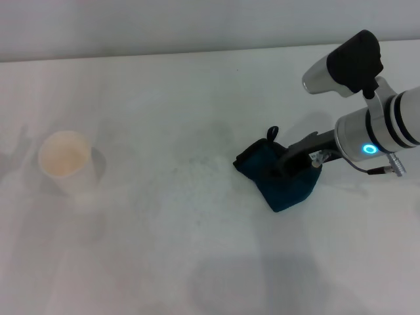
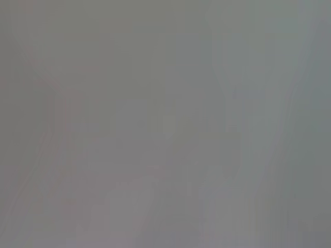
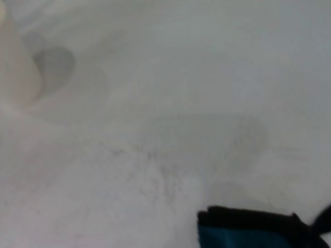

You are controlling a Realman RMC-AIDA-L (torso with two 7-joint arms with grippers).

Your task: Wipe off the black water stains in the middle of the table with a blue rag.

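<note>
Blue rag (image 1: 283, 178) under right hand (image 1: 296, 159), cup (image 1: 64, 157) empty

Bright, even light; soft shadows; left wrist view wholly blurred.

- A small white paper cup (image 1: 64, 159), round and open-topped, stands upright on the left side of the white surface, well apart from anything else.
- Its inside looks pale cream and holds nothing visible.
- In the right wrist view the same cup (image 3: 15, 67) appears only as a blurred pale shape at the frame's edge.
</note>
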